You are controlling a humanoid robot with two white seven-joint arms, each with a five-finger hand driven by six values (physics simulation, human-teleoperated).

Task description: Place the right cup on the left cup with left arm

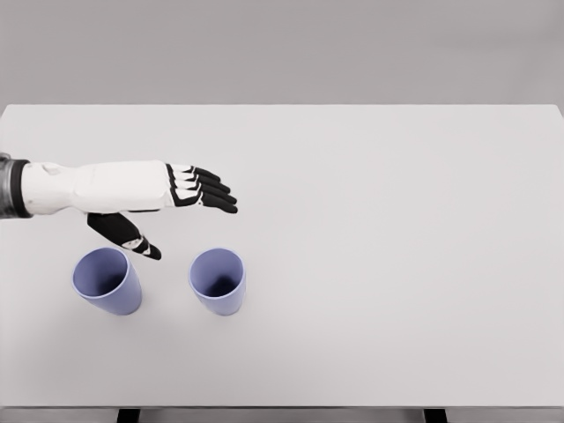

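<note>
Two lavender cups stand upright on the white table (397,220). The left cup (107,281) is near the front left, and the right cup (218,280) stands a short way to its right. My left hand (189,216) hovers behind and above the two cups, fingers stretched out flat and pointing right, thumb hanging down toward the left cup's rim. It holds nothing and touches neither cup. The white forearm enters from the left edge.
The table's front edge runs along the bottom of the view, with dark legs showing beneath it. A grey wall lies behind the far edge.
</note>
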